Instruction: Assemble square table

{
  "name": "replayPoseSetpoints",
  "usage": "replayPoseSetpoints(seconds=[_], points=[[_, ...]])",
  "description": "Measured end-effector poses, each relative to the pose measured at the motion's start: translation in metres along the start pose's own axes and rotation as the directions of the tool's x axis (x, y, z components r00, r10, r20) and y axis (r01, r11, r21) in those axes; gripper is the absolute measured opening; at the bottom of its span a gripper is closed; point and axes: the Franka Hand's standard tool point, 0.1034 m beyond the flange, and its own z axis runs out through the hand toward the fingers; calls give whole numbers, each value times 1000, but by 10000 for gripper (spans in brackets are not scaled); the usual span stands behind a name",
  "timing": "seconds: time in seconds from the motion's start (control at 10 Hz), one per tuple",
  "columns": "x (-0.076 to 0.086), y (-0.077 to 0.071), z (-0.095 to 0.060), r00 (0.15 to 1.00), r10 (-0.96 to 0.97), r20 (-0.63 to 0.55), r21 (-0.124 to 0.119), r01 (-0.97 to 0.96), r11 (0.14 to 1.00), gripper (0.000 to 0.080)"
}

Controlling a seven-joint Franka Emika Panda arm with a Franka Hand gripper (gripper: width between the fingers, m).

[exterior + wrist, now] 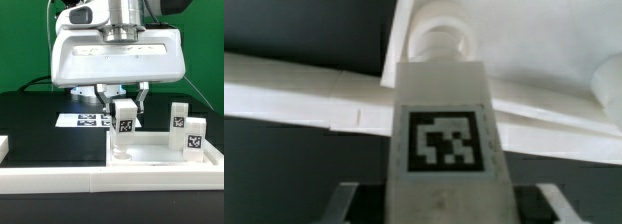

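Observation:
My gripper (123,104) hangs over the near left corner of the white square table top (155,152) and is shut on a white leg block (123,120). This leg stands upright, its tag faces the camera, and its lower end reaches down to the top's surface. In the wrist view the same leg (446,130) runs out from between the fingers (352,198), its rounded tip against the pale table top (295,90). Two more tagged legs (178,117) (192,136) stand upright on the exterior view's right side of the top.
The marker board (84,120) lies flat on the black table behind the gripper. A long white rail (100,182) runs along the front edge. A small white piece (3,148) shows at the exterior view's left edge. A green wall stands behind.

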Motion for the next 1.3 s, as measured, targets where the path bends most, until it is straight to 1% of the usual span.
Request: replayPoseSetpoints(seconds=[0.1,0.2,0.4,0.5,0.6,0.7,0.8,0.9,1.3], points=[[0,2,0,1000,-1,-23,-15,1,1000,290],[-2,0,1,1000,0,-19,-13,0,1000,290],[0,2,0,999,-4,-34,-22,3,1000,290],[1,5,0,998,-6,-55,-38,4,999,290],[0,6,1,998,-6,-57,-39,3,999,290],[1,7,2,997,-6,-72,-50,2,999,290],[0,6,2,998,-6,-69,-48,3,999,290],[1,9,2,996,-9,-85,-60,4,998,290],[1,1,5,997,-7,-82,-54,2,999,290]])
